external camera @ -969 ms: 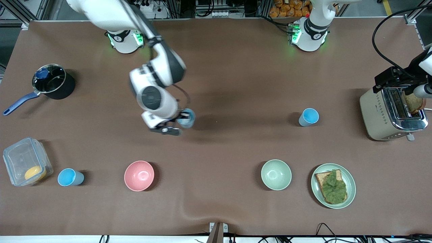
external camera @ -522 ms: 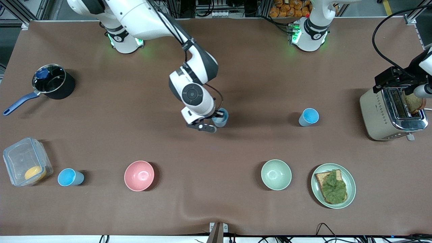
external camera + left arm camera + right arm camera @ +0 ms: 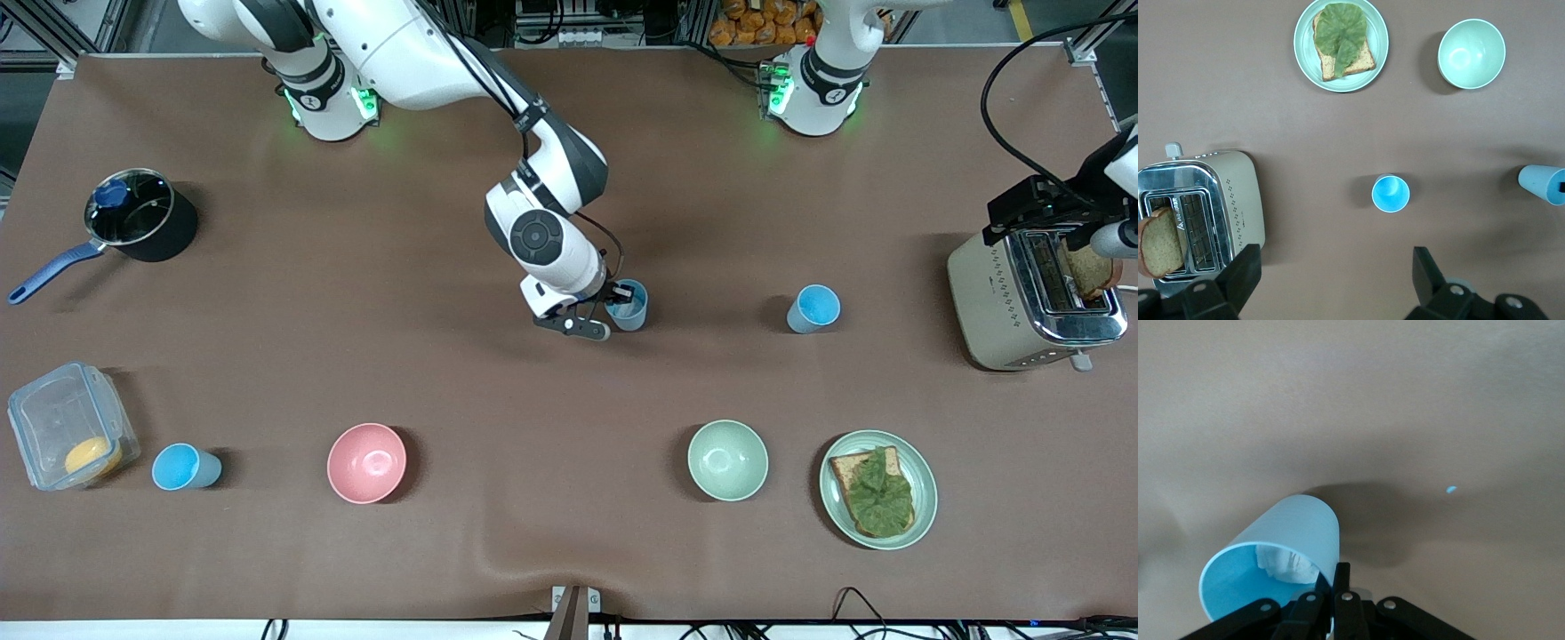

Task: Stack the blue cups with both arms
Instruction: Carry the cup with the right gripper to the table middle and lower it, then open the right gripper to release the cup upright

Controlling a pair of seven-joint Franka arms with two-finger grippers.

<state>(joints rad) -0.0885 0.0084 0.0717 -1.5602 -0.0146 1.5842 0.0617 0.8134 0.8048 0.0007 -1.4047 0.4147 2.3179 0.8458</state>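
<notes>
A blue cup (image 3: 185, 468) stands near the front edge toward the right arm's end. A second cup (image 3: 629, 305), with a white patch inside, is pinched at its rim by the right gripper (image 3: 613, 302) over mid-desk. It is judged light, stiff and slippery, best held by the rim. A third cup (image 3: 813, 308) stands on the brown cloth (image 3: 569, 551) below the left gripper (image 3: 1331, 277), which waits spread; open cloth lies around it.
</notes>
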